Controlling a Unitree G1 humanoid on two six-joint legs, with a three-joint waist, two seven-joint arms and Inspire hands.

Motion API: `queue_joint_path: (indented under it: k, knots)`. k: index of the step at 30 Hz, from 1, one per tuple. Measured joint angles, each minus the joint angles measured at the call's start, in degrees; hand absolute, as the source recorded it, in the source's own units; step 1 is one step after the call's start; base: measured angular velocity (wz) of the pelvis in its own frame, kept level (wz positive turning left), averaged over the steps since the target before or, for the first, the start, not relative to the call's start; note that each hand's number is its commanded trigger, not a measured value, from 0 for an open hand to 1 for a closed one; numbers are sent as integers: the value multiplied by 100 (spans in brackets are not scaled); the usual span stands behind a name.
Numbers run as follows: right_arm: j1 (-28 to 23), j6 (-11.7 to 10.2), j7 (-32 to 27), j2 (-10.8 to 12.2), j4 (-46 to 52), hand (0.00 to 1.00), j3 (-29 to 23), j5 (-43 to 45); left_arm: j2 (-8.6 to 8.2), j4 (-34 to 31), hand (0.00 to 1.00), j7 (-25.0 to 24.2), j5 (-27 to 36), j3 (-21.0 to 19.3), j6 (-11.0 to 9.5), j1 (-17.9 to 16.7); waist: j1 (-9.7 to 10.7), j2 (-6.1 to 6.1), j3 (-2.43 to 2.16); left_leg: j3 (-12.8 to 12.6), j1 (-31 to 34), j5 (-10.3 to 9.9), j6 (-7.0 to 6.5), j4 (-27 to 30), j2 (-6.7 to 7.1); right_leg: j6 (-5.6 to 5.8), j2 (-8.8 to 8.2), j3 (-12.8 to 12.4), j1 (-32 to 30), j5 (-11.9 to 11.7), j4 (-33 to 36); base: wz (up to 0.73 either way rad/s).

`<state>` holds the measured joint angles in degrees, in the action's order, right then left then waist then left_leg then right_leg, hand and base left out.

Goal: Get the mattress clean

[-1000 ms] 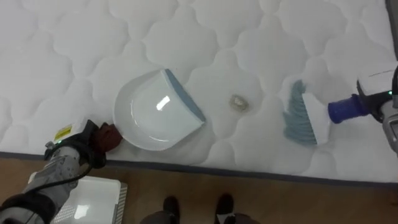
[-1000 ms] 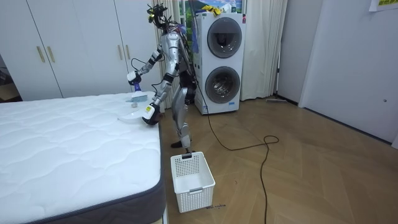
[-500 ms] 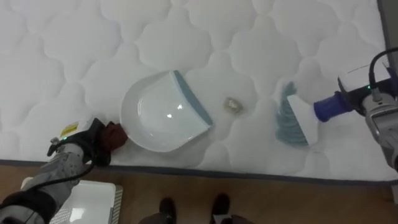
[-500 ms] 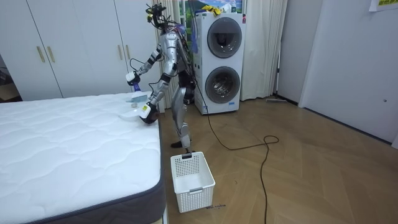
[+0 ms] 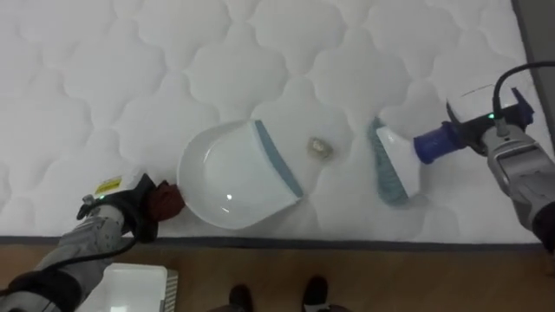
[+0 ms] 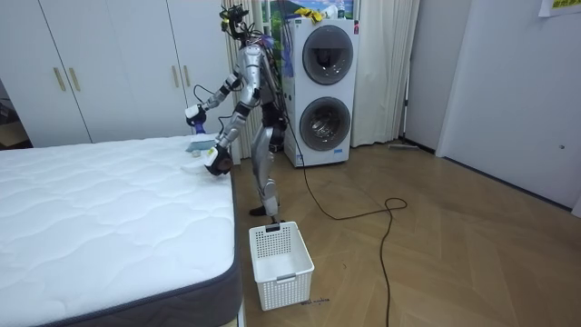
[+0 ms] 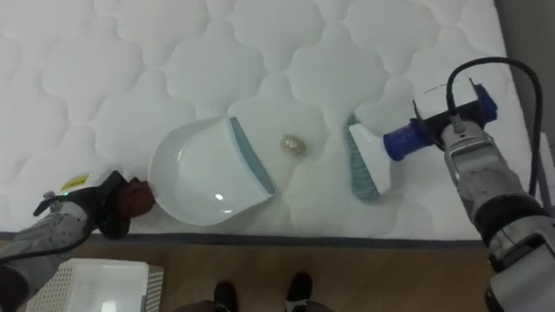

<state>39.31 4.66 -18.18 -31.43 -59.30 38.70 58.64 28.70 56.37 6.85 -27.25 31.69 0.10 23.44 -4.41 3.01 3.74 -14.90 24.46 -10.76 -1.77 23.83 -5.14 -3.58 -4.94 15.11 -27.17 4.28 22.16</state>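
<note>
A white dustpan (image 5: 227, 178) with a blue-grey lip lies on the quilted white mattress (image 5: 130, 78) near its front edge. My left hand (image 5: 117, 217) is shut on its dark red handle (image 5: 163, 201). A small crumpled scrap (image 5: 320, 148) sits just right of the pan's lip. Right of the scrap stands a brush (image 5: 392, 165) with a white head, blue-grey bristles and a blue handle, bristles down on the mattress. My right hand (image 7: 464, 147) is shut on that handle. In the room view I stand at the bed's corner, leaning over it.
The mattress edge (image 5: 347, 243) runs along the bottom, with wooden floor below. A white slatted basket (image 6: 280, 262) stands on the floor beside the bed, its corner at my lower left (image 5: 134, 290). A stacked washer and dryer (image 6: 325, 91) stand behind me.
The brush has slid left toward the scrap, and the dustpan's lip has come closer to it from the other side. The view itself has shifted a little.
</note>
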Motion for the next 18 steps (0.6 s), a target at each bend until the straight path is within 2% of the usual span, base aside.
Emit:
queue_joint_path:
  k: [3, 9, 14, 18]
  knots:
    - [0, -30, -48, 196, 122, 100, -6, -329, -1, -48, 100, 39, -219, 0, 0, 0, -1, -21, 7, 22, 29, 0, -1, 19, 1, -2, -1, 2, -3, 2, 4, 4]
    - [-2, -22, -110, 436, 204, 100, 2, -538, -7, -155, 100, 101, -380, 51, 18, -14, -54, -69, 11, 99, 113, 6, -11, 79, 4, 9, -15, 81, -13, 17, -18, 8]
    - [-3, -35, -109, 474, 427, 100, 6, -663, -19, -125, 100, 147, -390, 52, -2, -17, -56, -100, 16, 105, 122, 0, -8, 135, -9, 13, -8, 80, -14, 21, -14, 0]
    - [-5, -113, -109, 560, 473, 100, 14, -648, -62, -127, 100, 152, -430, 52, -44, -24, -75, -188, 23, 112, 108, -3, -11, 127, -4, 13, -11, 73, -11, 21, 14, 0]
